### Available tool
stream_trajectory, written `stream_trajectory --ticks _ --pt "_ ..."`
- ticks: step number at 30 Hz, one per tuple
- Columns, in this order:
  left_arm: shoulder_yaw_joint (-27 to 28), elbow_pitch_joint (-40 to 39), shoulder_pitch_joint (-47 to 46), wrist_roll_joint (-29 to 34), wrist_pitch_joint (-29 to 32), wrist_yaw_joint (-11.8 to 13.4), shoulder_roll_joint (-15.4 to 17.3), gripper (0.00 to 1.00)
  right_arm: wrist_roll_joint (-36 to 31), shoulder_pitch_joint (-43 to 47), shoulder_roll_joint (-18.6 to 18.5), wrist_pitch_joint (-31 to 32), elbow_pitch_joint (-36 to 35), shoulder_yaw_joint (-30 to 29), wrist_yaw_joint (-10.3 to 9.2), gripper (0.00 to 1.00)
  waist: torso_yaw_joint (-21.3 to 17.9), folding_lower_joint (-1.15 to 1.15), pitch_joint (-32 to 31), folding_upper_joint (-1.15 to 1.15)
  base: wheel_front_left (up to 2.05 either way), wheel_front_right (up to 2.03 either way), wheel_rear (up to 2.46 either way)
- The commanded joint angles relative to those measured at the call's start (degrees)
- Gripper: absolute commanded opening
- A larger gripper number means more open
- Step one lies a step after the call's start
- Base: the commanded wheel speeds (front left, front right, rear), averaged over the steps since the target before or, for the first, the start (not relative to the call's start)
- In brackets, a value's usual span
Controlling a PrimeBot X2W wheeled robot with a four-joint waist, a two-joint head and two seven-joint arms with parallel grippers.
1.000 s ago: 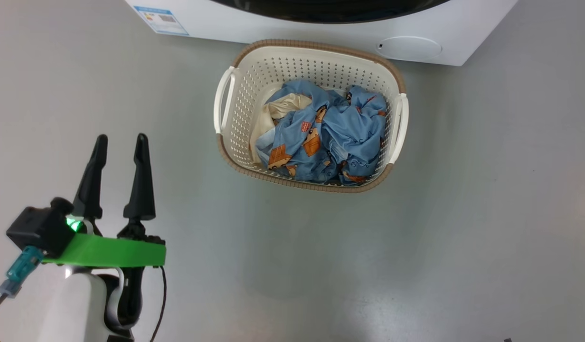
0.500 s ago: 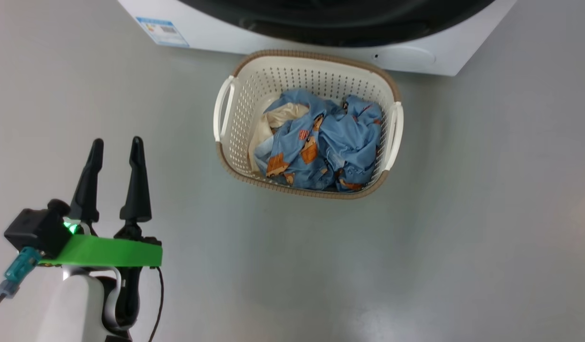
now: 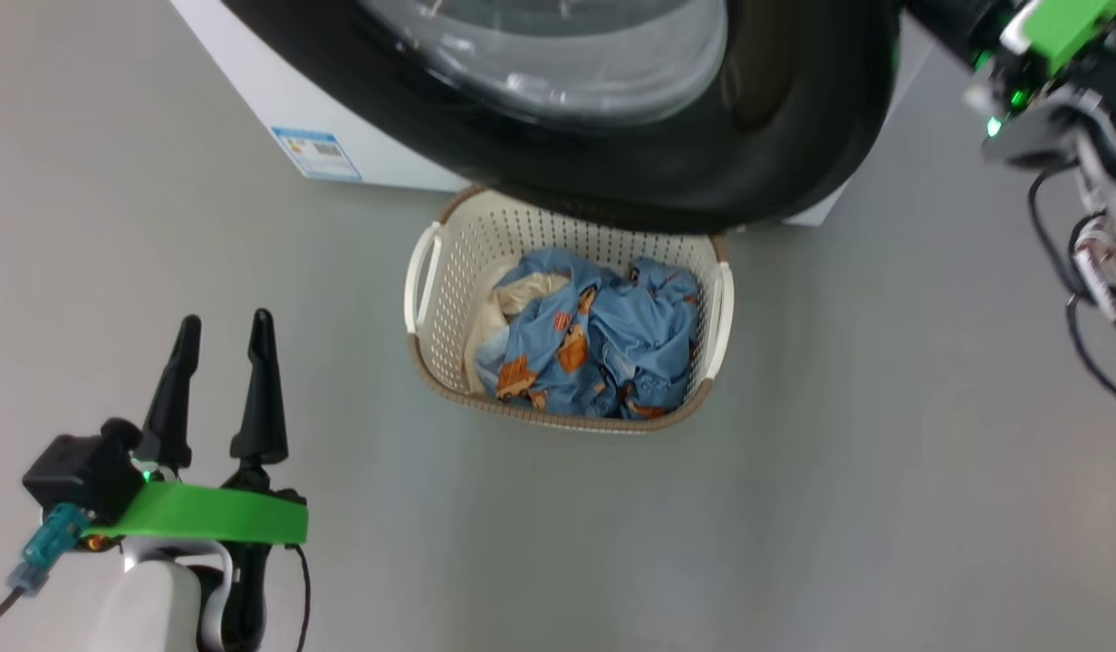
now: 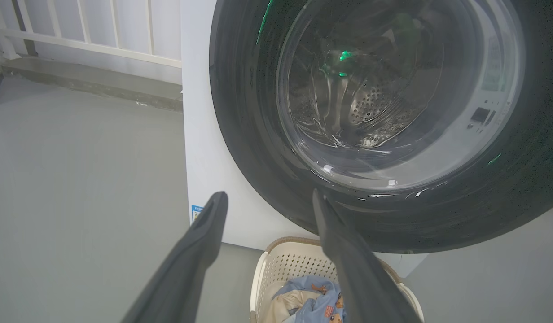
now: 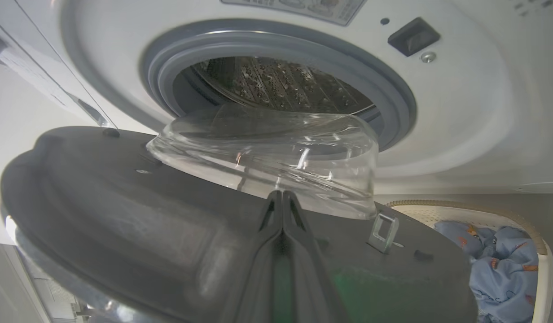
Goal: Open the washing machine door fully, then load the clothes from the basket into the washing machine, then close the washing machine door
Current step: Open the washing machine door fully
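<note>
The washing machine door [image 3: 775, 136], at 12 o'clock, is only part-open above the basket [image 3: 440, 308], where the clothes [image 3: 603, 353] lie unloaded. The right gripper [image 5: 281, 194], pinched together and empty, is at the door's inner face. The left gripper [image 3: 226, 319] gapes at 8 o'clock.

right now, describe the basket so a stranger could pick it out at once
Find the white washing machine with its round black door standing open. On the grey floor below that door sits the basket, holding blue bear-print clothes. It is cream perforated plastic with a brown woven-look rim and white side handles.
</note>
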Motion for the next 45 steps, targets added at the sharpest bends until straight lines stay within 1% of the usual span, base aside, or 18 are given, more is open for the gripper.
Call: stream_trajectory --ticks 1,5,12,22,36,45 --pt "2.2 -0.7 0.9 0.5 -0.4 0.0 1.5 1.0 0.3 1.6 2.0 0.9 -2.0 0.9 0.35 0.0 0.2 0.01 -1.9 0.0 0.0 0.0 0.0" --pt "2.5 -0.4 2.4 0.8 -0.4 0.0 0.9 1.0 1.0 5.7 1.9 1.4 -4.7 0.9 0.35 0.0 1.0 0.01 -4.3 0.0 0.0 0.0 0.0" --pt "3.5 0.1 5.9 1.6 -0.4 0.0 0.3 1.0 3.4 15.7 2.0 2.0 -11.2 0.3 0.35 0.0 2.6 0.01 -8.5 0.0 0.0 0.0 0.0" --pt "3.7 0.7 9.0 2.6 -0.4 0.0 -0.1 1.0 5.8 24.6 2.3 4.1 -15.5 0.3 0.35 0.0 5.7 0.01 -13.1 0.0 0.0 0.0 0.0" --pt "3.8 2.0 11.4 3.7 -0.4 0.0 -0.4 1.0 8.3 33.4 4.4 6.9 -20.7 1.5 0.35 0.0 11.0 0.01 -17.1 0.0 0.0 0.0 0.0" --pt "3.6 2.4 11.7 4.2 -0.4 0.0 -0.2 1.0 9.0 36.2 5.2 7.1 -22.7 1.4 0.35 0.0 14.8 0.01 -18.2 0.0 0.0 0.0 0.0"
